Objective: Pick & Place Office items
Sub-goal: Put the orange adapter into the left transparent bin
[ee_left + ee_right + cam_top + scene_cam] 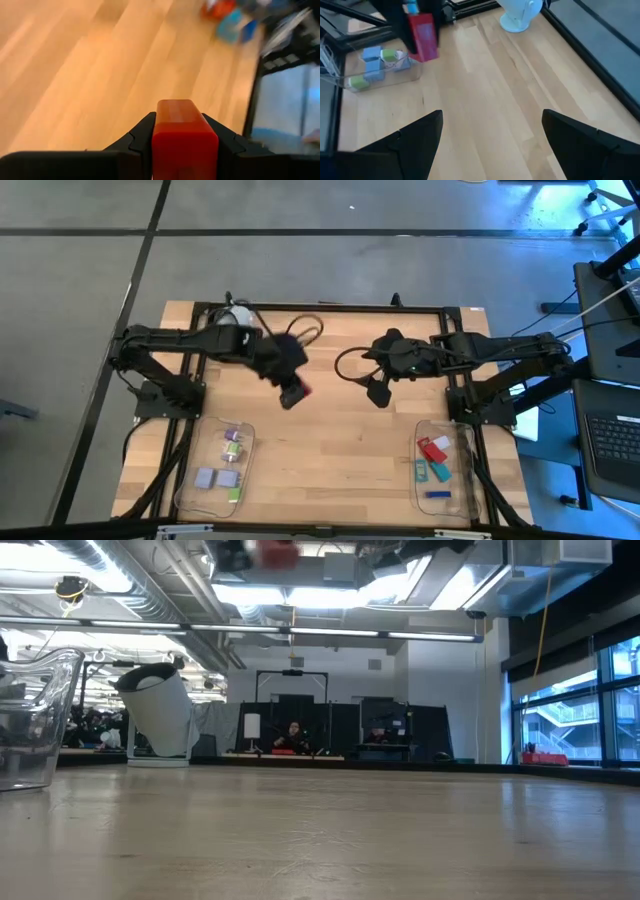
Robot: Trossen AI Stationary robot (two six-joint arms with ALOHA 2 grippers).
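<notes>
The left gripper (293, 394) hangs above the middle of the bench (330, 450), its jaws clamped on a red block (184, 137); the right gripper (379, 392) waits nearby over the bench with jaws apart and nothing between them. The step in hand looks like carrying the red block to a tray, probably the left tray, where lavender and green pieces lie; it would go best kept level, lowered inside the rim, and released only once low. The left wrist view shows the grip squarely. The right wrist view shows what it misses: the block dangling clear of the wood, with the left tray (395, 77) of lavender and green pieces (376, 65) beyond.
</notes>
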